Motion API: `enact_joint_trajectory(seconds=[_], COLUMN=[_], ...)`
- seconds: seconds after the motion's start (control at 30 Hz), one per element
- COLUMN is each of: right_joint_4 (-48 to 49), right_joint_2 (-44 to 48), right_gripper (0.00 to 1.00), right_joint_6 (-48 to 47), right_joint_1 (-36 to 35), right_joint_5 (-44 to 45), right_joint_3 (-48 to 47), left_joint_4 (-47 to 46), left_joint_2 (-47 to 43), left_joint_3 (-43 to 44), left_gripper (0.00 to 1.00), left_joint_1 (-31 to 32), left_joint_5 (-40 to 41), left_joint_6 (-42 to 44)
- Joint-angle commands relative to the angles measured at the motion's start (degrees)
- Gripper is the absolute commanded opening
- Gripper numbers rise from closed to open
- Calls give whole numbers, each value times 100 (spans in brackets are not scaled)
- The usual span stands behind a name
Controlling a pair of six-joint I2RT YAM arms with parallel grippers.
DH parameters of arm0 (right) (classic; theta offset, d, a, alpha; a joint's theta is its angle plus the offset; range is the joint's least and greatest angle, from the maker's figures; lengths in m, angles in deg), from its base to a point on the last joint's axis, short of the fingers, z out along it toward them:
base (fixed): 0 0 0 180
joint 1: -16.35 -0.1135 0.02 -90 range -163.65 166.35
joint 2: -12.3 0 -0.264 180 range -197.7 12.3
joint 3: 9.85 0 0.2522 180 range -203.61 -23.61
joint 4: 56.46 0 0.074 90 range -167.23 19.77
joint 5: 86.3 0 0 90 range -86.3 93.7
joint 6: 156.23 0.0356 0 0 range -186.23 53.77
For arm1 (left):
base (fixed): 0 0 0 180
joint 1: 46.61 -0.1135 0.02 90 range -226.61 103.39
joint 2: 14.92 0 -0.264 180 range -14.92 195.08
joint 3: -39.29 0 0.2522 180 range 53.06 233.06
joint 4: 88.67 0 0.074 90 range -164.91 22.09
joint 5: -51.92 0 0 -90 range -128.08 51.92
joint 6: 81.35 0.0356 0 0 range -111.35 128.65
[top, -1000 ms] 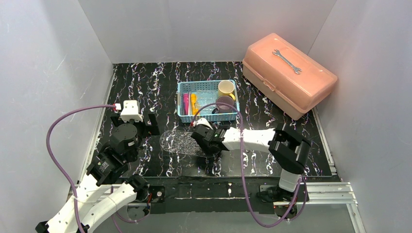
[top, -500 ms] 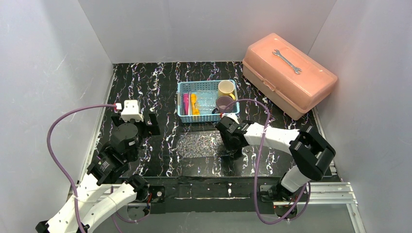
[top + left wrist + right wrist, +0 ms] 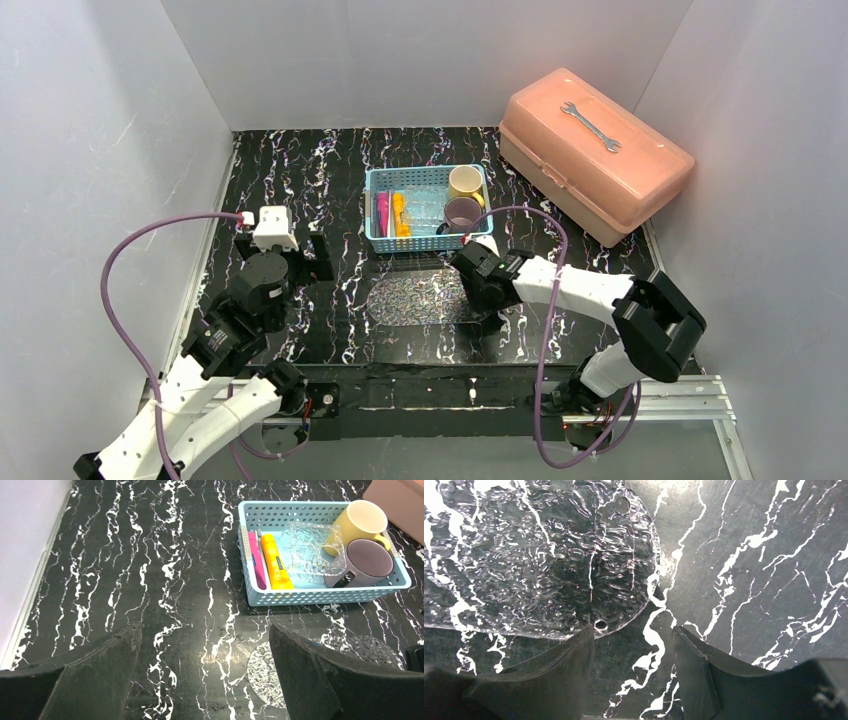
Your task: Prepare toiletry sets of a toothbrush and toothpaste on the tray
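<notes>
The clear glittery tray (image 3: pixel 418 298) lies flat on the black marbled table in front of the blue basket (image 3: pixel 428 243). My right gripper (image 3: pixel 478 305) is low at the tray's right end. In the right wrist view it (image 3: pixel 632 630) is open over bare table, and its left finger tip meets the rim of the tray (image 3: pixel 539 555). A pink tube (image 3: pixel 257 560), a yellow tube (image 3: pixel 276 561) and a thin pale toothbrush (image 3: pixel 245 550) lie in the basket's left part. My left gripper (image 3: pixel 204 630) hangs wide open and empty, left of the tray.
The basket (image 3: pixel 320 597) also holds a yellow cup (image 3: pixel 357 525), a purple cup (image 3: pixel 367 562) and a second clear textured piece (image 3: pixel 310 552). A salmon toolbox (image 3: pixel 620 170) with a wrench (image 3: pixel 590 125) on its lid stands at the back right. White walls enclose the table.
My right gripper swung to the right, and the tray shifted right and turned with it, ending square in front of the basket. The left arm barely moved.
</notes>
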Motion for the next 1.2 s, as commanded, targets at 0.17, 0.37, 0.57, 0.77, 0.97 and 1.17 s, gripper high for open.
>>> enact_joint_trajectory(seconds=[0.17,0.37,0.57,0.77,0.97,1.17], right_joint_4=[20,448,804,888,688,605], right_joint_2=[544,623,651,736,470,-73], right_gripper=[66,65,65,65,65,65], right_joint_6=[-198,-331,-400,-500,-712,-813], right_joint_1=[138,448,808,978,1087,1159], right_joint_5=[-77,-312,-455,-636,-516,-488], right_joint_3=[-478,-544,-531,-994,-1911,-2818], left_joint_4=[374,654,699,694,791,856], left_joint_2=[805,1503,1953,2495,3022,3208], left_joint_3=[348,631,540,635,956,1229], left_gripper=[98,98,98,98,98,98], left_joint_1=[2,5,4,6,0,2], left_joint_5=[-777,-1107,-1700,-2308,-2653,-2858], left_joint_6=[-579,-722,-1228,-1382,-1301,-1012])
